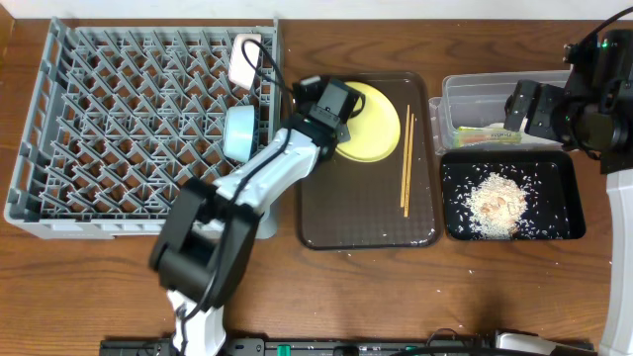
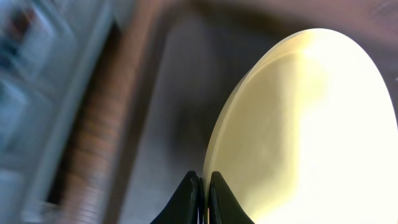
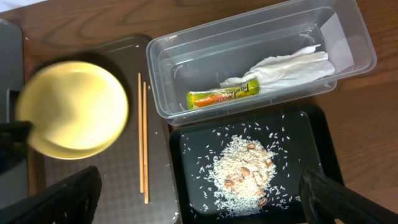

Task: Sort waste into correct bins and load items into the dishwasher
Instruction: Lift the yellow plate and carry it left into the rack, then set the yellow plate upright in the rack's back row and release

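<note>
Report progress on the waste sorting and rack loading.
Done: green-and-orange snack wrapper and crumpled white napkin lie in the clear plastic tub, rice scraps in the shallow black tray; light blue bowl and small white cup sit in the grey dish rack. In hand: left gripper shut on rim of the round yellow plate. Left: that plate and the two wooden chopsticks on the dark brown tray.

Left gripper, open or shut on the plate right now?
Shut on it: in the left wrist view the left gripper pinches the yellow plate at its rim.
</note>
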